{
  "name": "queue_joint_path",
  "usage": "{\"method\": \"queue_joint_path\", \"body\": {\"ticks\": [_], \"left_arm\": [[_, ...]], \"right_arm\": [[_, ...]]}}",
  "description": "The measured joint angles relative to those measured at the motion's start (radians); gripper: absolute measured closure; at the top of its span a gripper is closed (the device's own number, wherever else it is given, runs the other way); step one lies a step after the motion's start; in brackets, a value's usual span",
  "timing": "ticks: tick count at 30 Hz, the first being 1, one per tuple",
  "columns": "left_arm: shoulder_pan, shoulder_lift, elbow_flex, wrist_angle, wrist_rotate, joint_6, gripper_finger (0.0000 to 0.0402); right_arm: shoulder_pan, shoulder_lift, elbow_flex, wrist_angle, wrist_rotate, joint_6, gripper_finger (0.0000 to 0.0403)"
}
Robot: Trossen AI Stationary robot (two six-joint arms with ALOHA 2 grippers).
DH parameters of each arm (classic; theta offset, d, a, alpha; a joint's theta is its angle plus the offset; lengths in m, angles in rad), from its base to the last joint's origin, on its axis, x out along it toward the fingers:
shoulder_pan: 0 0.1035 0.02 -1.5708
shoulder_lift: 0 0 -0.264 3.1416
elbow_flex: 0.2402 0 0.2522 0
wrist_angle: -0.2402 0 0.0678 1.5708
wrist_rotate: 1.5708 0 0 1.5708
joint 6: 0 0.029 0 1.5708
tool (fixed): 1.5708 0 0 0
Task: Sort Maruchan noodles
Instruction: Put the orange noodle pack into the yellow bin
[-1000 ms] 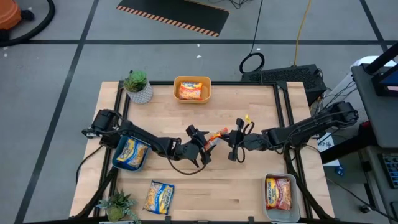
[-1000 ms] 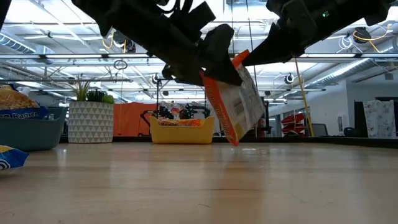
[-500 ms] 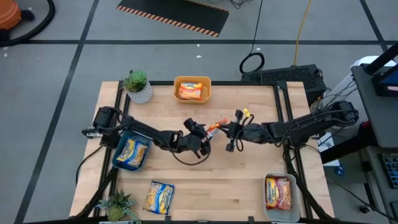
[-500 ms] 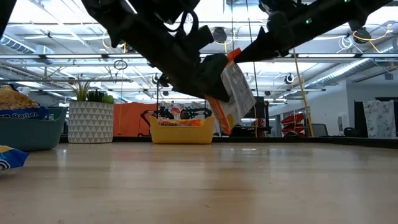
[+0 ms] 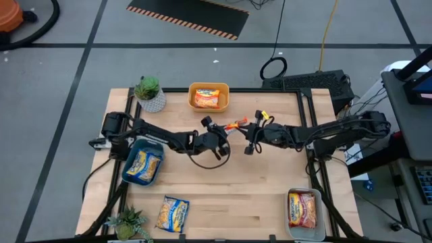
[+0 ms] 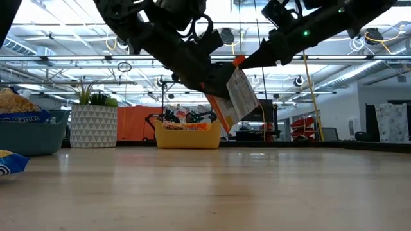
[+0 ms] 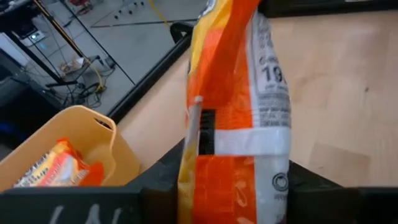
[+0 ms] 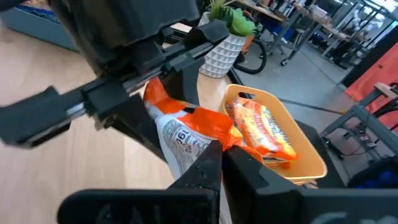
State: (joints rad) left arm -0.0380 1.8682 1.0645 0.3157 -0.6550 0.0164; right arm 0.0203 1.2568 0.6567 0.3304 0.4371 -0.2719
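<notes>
Midway over the desk point(image 5: 270, 182), both arms meet in the air around one orange and white noodle packet point(image 6: 232, 96). The right tool point(image 5: 246, 132) is clamped tight on the packet's upper orange corner, its fingers point(image 8: 214, 163) pressed together on the crinkled wrapper. The left tool point(image 5: 223, 133) comes at the same packet from the other side, and its dark fingers point(image 7: 155, 183) stand on either flank of the wrapper's lower part; whether they press on it or merely bracket it I cannot tell. The packet hangs tilted, well clear of the desk, between the two tools. Just beyond the left tool, at the far edge of the desk, sits a yellow bin point(image 5: 208, 97) with an orange packet point(image 5: 207, 99) lying in it. Beside that bin stands a small potted plant point(image 5: 149, 94) in a white patterned pot. Behind the left tool, under its arm, a blue bin point(image 5: 142, 165) holds a packet with a yellow and blue wrapper point(image 5: 142, 165). Nearer the front edge on that same side, a loose yellow and blue packet point(image 5: 172, 213) lies flat on the wood, close to a second plant point(image 5: 127, 223) at the corner. Well behind the right tool, at the front corner, a clear bin point(image 5: 304, 211) holds a red packet point(image 5: 302, 208).
</notes>
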Motion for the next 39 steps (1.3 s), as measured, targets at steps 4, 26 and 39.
{"method": "queue_joint_path", "body": {"ticks": [4, 26, 39], "left_arm": [[0.028, -0.026, 0.0, -0.016, 0.035, 0.02, 0.028], [0.289, -0.224, 0.0, -0.187, 0.046, 0.096, 0.0273], [0.376, -0.208, 0.0, -0.181, 0.166, 0.528, 0.0273]], "right_arm": [[-0.026, -0.039, 0.0, -0.028, -0.051, -0.021, 0.0381], [0.106, -0.398, 0.0, -0.432, -0.104, 0.305, 0.0297], [0.248, -0.396, 0.0, -0.421, -0.101, 0.401, 0.0298]]}}
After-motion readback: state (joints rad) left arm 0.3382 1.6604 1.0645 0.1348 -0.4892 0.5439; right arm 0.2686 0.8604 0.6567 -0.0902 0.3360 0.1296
